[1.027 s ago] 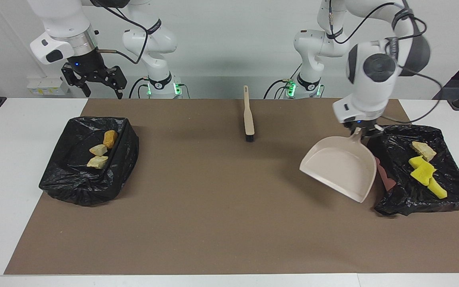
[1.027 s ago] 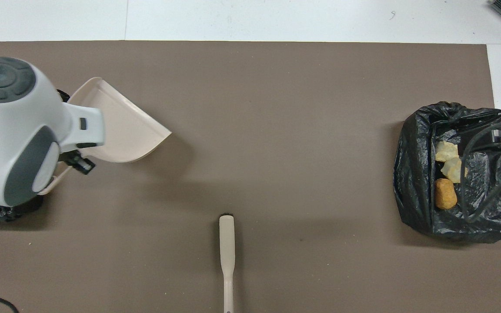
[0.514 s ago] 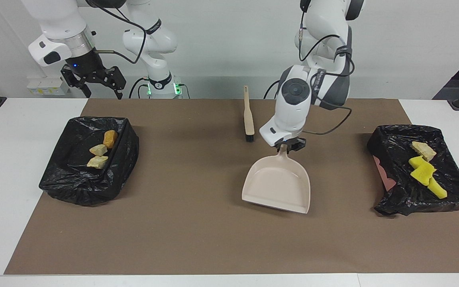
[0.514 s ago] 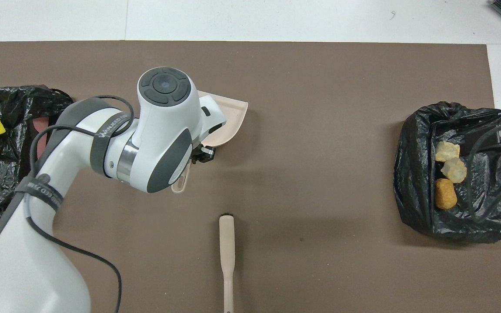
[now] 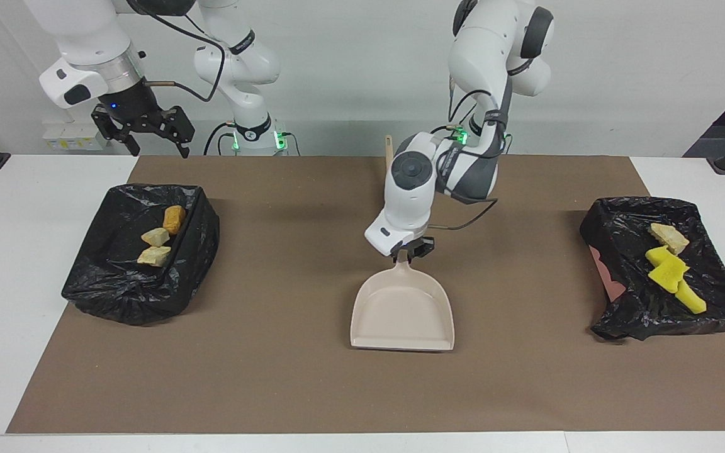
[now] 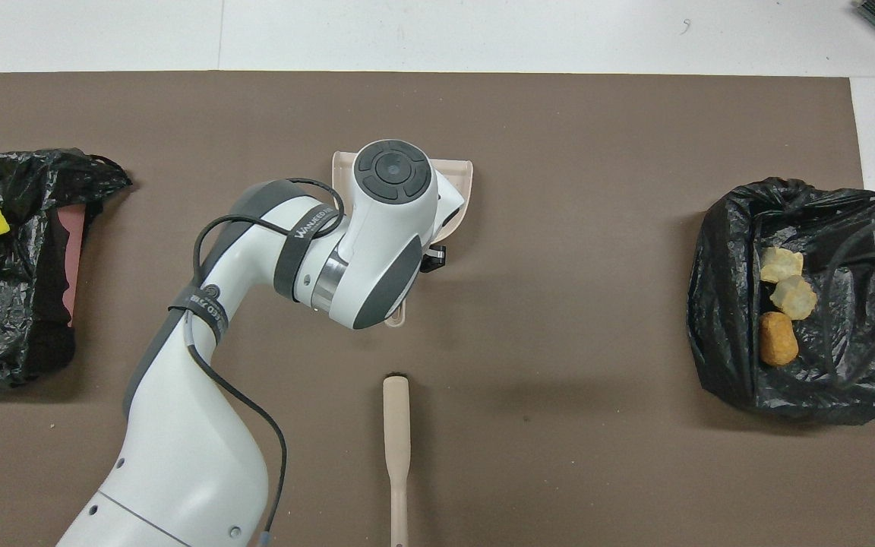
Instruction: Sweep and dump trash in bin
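My left gripper [image 5: 408, 250] is shut on the handle of the beige dustpan [image 5: 402, 314], which lies empty and low at the middle of the mat, mouth pointing away from the robots. From overhead the arm covers most of the dustpan [image 6: 465, 190]. Golden-brown trash [image 5: 160, 238] lies in the black-lined bin [image 5: 117, 289] at the right arm's end. Yellow sponge trash [image 5: 671, 274] lies in the other bin [image 5: 652, 308] at the left arm's end. My right gripper [image 5: 148, 135] hangs open and raised at the right arm's end, holding nothing.
A beige brush [image 6: 396, 433] lies on the brown mat [image 5: 274, 377] nearer to the robots than the dustpan, bristles toward it. The facing view shows the brush [image 5: 393, 189] partly covered by the left arm. White table shows around the mat.
The left arm swung the dustpan from beside the bin at its own end to the middle of the mat, and lowered and levelled it. The right gripper barely moved.
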### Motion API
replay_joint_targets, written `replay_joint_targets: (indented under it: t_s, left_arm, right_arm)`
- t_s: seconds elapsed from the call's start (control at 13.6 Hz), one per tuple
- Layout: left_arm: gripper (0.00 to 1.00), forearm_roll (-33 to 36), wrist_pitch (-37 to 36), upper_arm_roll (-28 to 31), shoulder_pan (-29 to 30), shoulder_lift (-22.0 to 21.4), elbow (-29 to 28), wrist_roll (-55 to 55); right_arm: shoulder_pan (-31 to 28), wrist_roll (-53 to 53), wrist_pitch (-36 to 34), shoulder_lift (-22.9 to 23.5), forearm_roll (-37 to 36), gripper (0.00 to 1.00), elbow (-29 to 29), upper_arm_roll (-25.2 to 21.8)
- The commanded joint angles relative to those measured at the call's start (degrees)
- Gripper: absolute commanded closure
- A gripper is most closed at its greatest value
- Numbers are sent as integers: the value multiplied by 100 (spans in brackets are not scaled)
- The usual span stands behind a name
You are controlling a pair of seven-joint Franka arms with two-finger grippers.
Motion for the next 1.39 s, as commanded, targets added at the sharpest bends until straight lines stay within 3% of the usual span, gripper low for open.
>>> replay_joint_targets:
  t_s: [0.0,0.07,0.15,0.22,0.29,0.44,0.95,1.32]
  left_arm:
    - [100,-163,42,115,-44,113,247,-117]
    - [85,-164,77,115,-44,113,229,-117]
    - [60,-164,78,115,-44,96,229,-117]
    - [24,-164,78,115,-35,104,229,-117]
    - [0,-137,86,115,-35,96,229,-82]
    - [0,-67,78,150,-9,8,220,-55]
    - [0,-67,-80,291,1105,-1405,-131,1594]
    - [0,-67,-1142,291,2134,-2294,-149,3431]
  right_arm:
    - [-52,-123,73,-71,105,0,-107,15]
    - [-52,-123,73,-71,105,0,-107,15]
    - [-52,-123,73,-71,105,0,-107,15]
    - [-52,-123,73,-71,105,0,-107,15]
    - [-52,-123,73,-71,105,0,-107,15]
    - [-52,-123,73,-71,105,0,-107,15]
    - [-52,-123,73,-71,105,0,-107,15]
    - [-52,-123,73,-71,105,0,-107,15]
